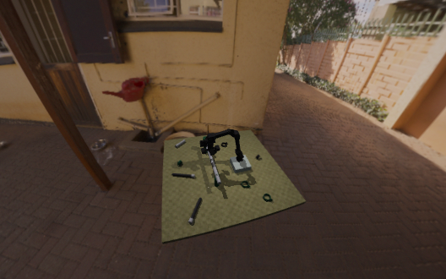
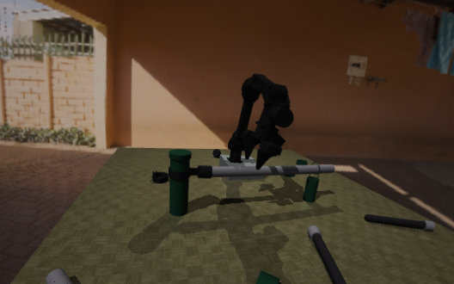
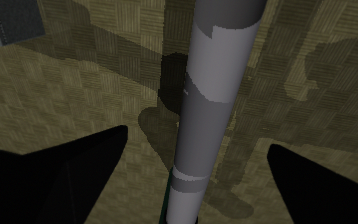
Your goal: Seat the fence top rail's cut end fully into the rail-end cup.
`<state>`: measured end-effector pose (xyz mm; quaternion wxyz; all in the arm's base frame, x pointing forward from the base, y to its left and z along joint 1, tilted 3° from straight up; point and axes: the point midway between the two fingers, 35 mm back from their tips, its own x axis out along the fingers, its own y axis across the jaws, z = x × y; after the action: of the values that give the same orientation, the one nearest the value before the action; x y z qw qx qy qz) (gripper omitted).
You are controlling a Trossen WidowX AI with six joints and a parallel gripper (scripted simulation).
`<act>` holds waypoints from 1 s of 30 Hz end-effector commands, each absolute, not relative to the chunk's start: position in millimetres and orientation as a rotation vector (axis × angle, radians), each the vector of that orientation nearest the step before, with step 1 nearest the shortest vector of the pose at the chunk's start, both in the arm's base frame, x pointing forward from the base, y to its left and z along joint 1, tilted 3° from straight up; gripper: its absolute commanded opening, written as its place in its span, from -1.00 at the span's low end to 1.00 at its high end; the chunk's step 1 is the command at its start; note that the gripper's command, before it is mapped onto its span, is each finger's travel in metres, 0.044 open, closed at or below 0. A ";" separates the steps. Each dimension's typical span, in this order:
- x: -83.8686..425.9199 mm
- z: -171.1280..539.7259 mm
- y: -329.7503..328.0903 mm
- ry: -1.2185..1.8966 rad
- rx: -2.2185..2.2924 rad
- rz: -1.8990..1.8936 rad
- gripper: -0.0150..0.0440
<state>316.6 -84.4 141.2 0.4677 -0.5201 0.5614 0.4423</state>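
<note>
The desk [image 1: 236,211] [image 2: 129,172] [image 3: 60,85] has an olive, basket-woven surface. Above it bends a matte black, jointed arm [image 1: 230,133] [image 2: 246,112]. The pale grey rail [image 1: 214,168] [image 2: 236,171] [image 3: 205,125], smooth and tubular, passes between the widely spread fingertips of the hand [image 1: 210,149] [image 2: 254,162] [image 3: 197,141], which pinches nothing; the wrist view shows gaps on both sides. A green cylindrical big post [image 2: 179,195] stands upright at one rail end. Its dark band [image 2: 179,173] sits just below the rounded cap [image 2: 180,153], and carries the black cup [image 2: 205,171]. The rail meets this cup's mouth; its depth inside is hidden.
</note>
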 end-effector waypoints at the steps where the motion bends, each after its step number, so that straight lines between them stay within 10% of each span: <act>1: 316.4 169.2 -79.0 1.367 -1.284 1.071 1.00; 30: 315.4 175.0 -77.8 1.367 -1.284 1.071 1.00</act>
<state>315.5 -78.0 175.1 0.4709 -0.5259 0.5568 0.4379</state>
